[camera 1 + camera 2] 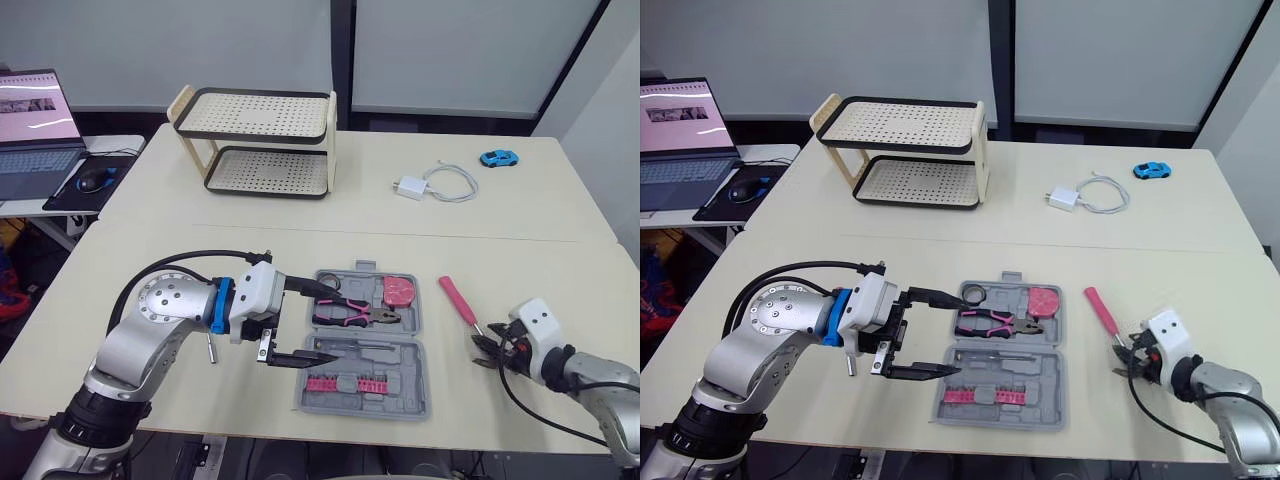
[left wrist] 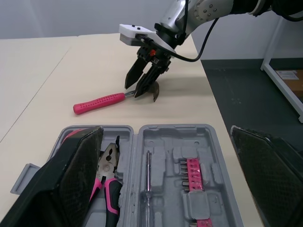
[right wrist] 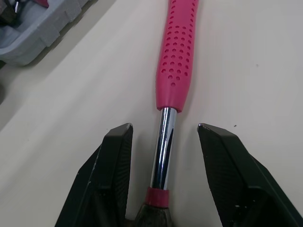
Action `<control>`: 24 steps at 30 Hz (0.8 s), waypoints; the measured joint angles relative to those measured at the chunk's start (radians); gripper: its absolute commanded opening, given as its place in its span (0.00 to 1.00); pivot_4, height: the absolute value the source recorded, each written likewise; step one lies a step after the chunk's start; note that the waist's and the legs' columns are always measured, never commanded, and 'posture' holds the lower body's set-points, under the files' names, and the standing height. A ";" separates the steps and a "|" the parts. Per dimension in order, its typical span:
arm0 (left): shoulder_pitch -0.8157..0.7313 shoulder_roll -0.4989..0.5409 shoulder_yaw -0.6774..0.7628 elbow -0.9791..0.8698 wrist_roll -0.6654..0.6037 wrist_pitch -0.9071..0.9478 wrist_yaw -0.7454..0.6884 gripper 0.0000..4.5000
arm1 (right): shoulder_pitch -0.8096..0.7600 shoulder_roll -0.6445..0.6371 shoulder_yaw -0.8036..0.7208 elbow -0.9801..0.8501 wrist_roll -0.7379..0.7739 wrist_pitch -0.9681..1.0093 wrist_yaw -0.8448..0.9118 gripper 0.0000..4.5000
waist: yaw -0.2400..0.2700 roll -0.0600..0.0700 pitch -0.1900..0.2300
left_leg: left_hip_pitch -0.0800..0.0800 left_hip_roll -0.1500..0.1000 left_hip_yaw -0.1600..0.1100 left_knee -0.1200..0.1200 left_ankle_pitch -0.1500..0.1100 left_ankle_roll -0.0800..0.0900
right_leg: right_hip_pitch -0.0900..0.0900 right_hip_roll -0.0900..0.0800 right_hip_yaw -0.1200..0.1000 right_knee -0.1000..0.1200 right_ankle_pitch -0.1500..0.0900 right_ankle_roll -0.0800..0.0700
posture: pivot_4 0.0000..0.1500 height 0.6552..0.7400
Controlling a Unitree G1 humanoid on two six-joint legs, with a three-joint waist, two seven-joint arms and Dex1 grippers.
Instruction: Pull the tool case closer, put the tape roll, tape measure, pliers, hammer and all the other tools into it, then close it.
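The grey tool case (image 1: pixel 408 352) lies open at the table's front middle. In it are pink-handled pliers (image 1: pixel 352 314), a pink tape measure (image 1: pixel 398 292), a tape roll (image 1: pixel 330 284) and a row of pink bits (image 1: pixel 345 383). My left gripper (image 1: pixel 333 320) stands wide open over the case's left end, its fingers (image 2: pixel 71 184) spanning the case lengthwise. The pink-handled hammer (image 1: pixel 458 300) lies on the table to the right of the case. My right gripper (image 3: pixel 164 126) is open astride the hammer's steel shaft (image 3: pixel 163 142) near the head, and neither finger touches it.
A slim small tool (image 1: pixel 211 346) lies on the table left of my left gripper. At the back are a two-tier rack (image 1: pixel 260 140), a white charger with cable (image 1: pixel 425 185) and a blue toy car (image 1: pixel 498 158). A laptop (image 1: pixel 35 130) sits on a side desk, far left.
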 measured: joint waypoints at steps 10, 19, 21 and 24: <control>0.006 0.000 -0.001 0.007 0.002 -0.005 -0.001 1.00 | 0.003 0.023 0.001 -0.009 -0.002 0.033 -0.036 0.08 | 0.001 0.000 0.000 | 0.000 0.000 0.000 0.000 0.000 0.000 | 0.000 0.000 0.000 0.000 0.000 0.000 | 1.00 0.94; 0.036 0.048 0.036 0.024 0.004 -0.010 -0.005 1.00 | 0.031 -0.019 -0.023 -0.060 -0.006 0.023 -0.025 0.03 | 0.001 0.001 0.001 | -0.001 0.000 0.000 0.000 0.000 0.000 | -0.001 0.000 0.000 0.000 0.000 0.000 | 1.00 0.94; 0.051 0.081 0.059 0.027 0.002 -0.008 -0.013 1.00 | 0.046 -0.093 -0.036 -0.123 -0.002 0.027 0.013 0.03 | -0.001 0.002 0.001 | -0.001 0.000 0.000 0.000 0.000 0.000 | -0.002 0.000 0.000 0.000 0.000 0.000 | 1.00 0.94; 0.081 0.125 0.097 0.031 -0.001 -0.009 -0.032 1.00 | 0.028 -0.222 -0.063 -0.241 0.016 0.051 0.090 0.03 | -0.006 0.002 0.001 | -0.001 0.000 0.000 0.000 0.000 0.000 | -0.001 0.000 0.000 0.000 0.000 0.000 | 1.00 0.94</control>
